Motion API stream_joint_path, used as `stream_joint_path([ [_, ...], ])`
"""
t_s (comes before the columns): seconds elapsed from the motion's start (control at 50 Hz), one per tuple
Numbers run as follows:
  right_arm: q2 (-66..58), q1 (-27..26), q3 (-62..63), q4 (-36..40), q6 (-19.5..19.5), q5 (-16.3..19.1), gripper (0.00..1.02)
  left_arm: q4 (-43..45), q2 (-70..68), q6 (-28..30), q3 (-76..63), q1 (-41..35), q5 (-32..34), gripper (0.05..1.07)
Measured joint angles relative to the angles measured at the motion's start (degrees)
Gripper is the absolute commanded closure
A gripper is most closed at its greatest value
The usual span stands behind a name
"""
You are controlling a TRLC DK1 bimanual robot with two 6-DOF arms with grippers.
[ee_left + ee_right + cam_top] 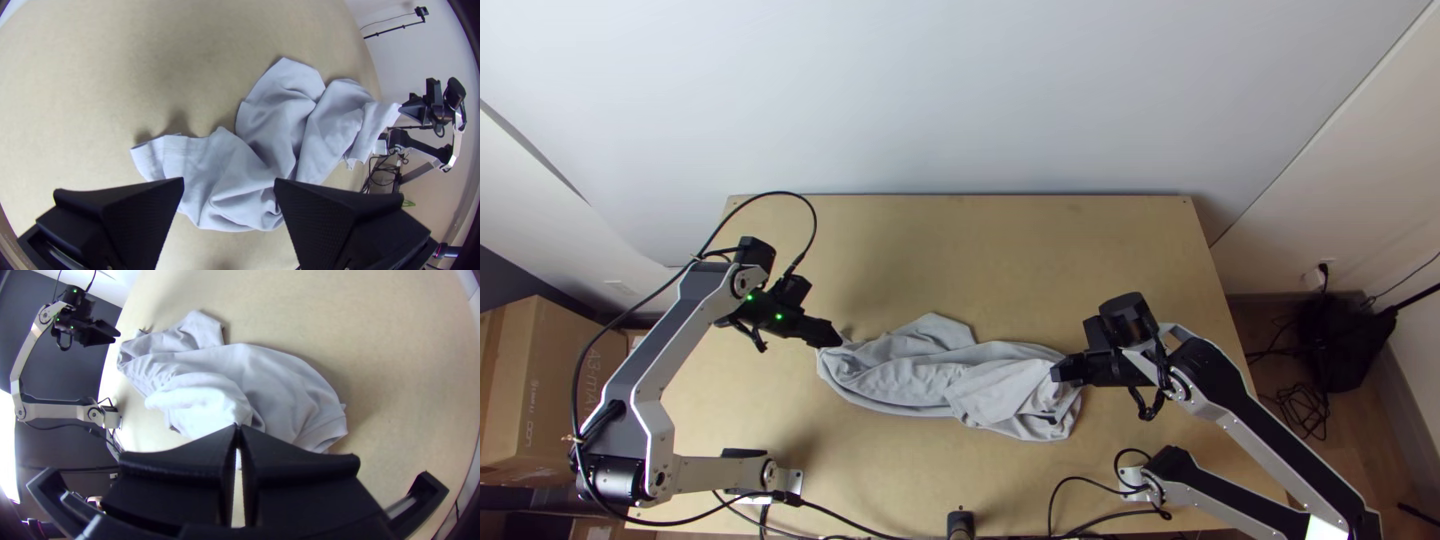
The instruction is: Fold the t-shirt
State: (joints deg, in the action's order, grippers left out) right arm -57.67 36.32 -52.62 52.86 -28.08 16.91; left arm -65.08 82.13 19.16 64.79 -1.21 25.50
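Note:
The light grey t-shirt (910, 375) lies bunched and elongated across the table, its folds overlapping. My left gripper (838, 338) is at the shirt's left end. In the left wrist view that gripper (229, 182) stands open above the cloth (240, 175), with the fingers wide apart. At the shirt's right part is my right gripper (1057, 373), shut on a raised portion of the fabric; the left wrist view shows this cloth drawn up to its tips. In the right wrist view the right gripper (238, 426) has its fingertips together, over the bunched shirt (280, 385).
The wooden table (980, 250) extends behind the shirt to a white wall. Black cables (1080, 490) run along the near edge, beside a small black device (961, 524). Cardboard boxes (555, 390) stand off the table's left side.

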Motion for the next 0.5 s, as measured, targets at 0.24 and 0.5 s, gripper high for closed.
stream_joint_path([
  [0.24, 0.0, 0.0, 0.0, 0.0, 0.0, 0.0, 1.0, 0.07, 0.2, 0.22, -2.23, -2.93, -1.2, 0.59],
  [0.5, 0.0, 0.0, 0.0, 0.15, 0.0, 0.0, 1.0, 1.62, 1.57, 0.42, -3.37, -4.33, -2.54, 1.04],
])
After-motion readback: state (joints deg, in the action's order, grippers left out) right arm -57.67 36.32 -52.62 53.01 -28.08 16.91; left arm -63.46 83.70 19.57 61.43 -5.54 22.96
